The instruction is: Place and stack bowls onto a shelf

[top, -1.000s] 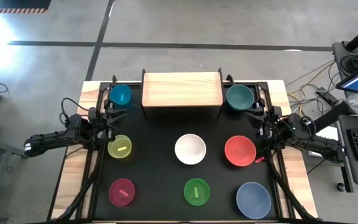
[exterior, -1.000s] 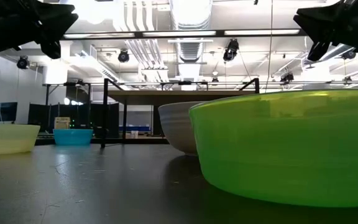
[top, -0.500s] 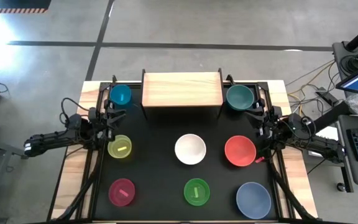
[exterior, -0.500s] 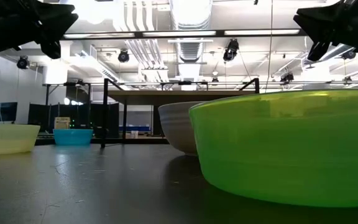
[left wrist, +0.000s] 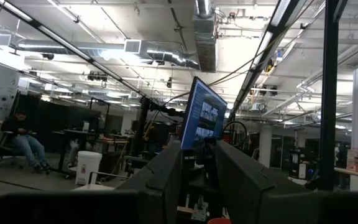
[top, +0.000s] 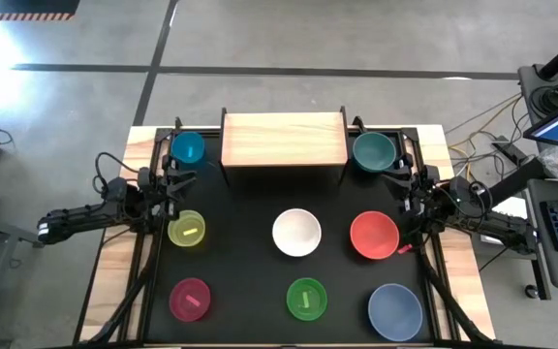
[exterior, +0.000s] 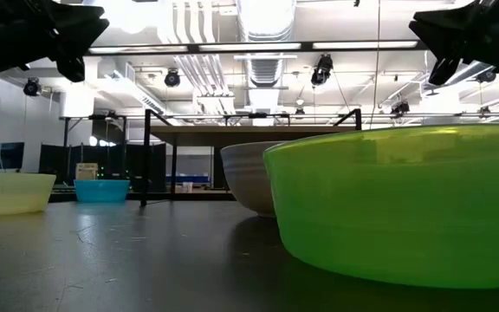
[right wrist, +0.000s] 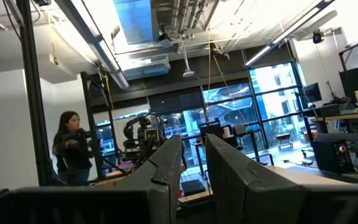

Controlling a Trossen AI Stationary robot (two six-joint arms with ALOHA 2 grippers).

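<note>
The left gripper [top: 175, 180], fingers slightly apart and empty, hovers between blue bowl [top: 188, 148] and yellow bowl [top: 187, 229]; the right gripper [top: 402, 189], likewise, sits beside the red bowl [top: 374, 236].

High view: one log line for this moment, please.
shelf: bare | bowls: eight, all on table | left gripper: near yellow bowl, empty | right gripper: near red bowl, empty

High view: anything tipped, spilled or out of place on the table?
Nothing stands out. All eight bowls sit upright and apart on the black tabletop, none tipped or nested. The shelf is bare and square at the back edge, with the small blue bowl and the teal bowl flanking it.
</note>
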